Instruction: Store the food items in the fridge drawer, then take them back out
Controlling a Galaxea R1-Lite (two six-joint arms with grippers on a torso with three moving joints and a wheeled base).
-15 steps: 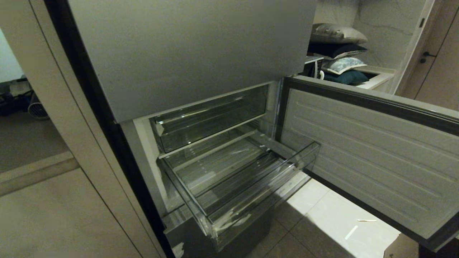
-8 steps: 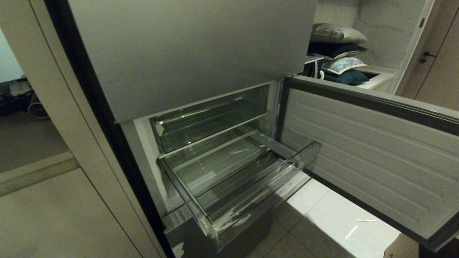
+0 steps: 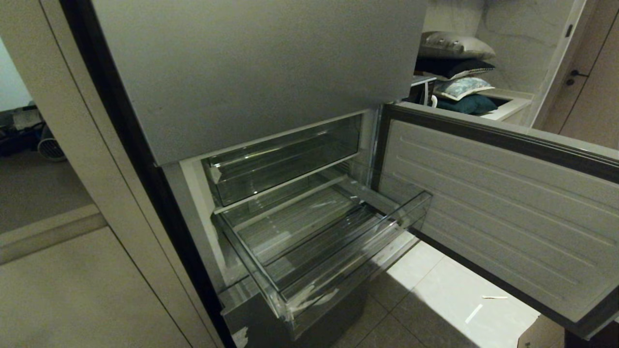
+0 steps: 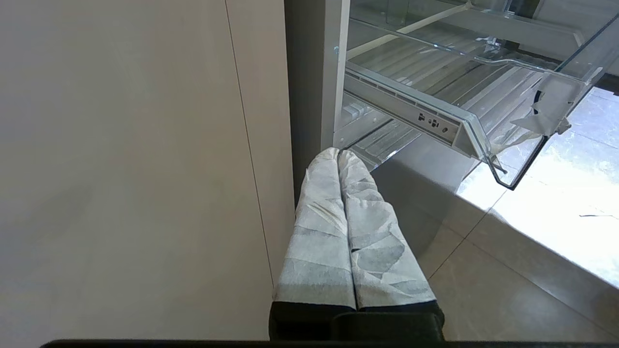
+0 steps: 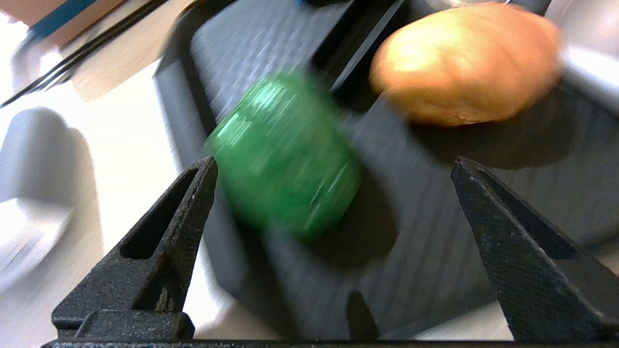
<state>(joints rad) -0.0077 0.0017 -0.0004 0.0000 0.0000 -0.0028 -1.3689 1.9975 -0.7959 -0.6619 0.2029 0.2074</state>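
food items sat outside the fridge at this moment: in the right wrist view, a glossy green lump (image 5: 285, 154) and, just beyond it, an orange-brown roundish piece (image 5: 466, 63) rested apart from each other on a dark ribbed tray (image 5: 435, 270). the right gripper (image 5: 333, 169) hung over the tray with its jaws spread wide and nothing between them, the green lump lying nearest the gap. the left gripper (image 4: 338, 153), fingers pressed together and empty, was parked low beside the fridge's side panel (image 4: 309, 72).

farther off, the head view showed the fridge drawer (image 3: 338, 270) pulled well out, its ribbed floor bare, white sticker scraps on its front lip. above it sat a shallower clear tray (image 3: 285, 164), and the lower fridge door (image 3: 498, 203) stood swung open to the right. neither arm appeared in that view.

judged from this, no item had yet been stored: the drawer stood ready, and a first pickup, likely of the green lump, looked to be the step in hand. storing both pieces and retrieving them remained.
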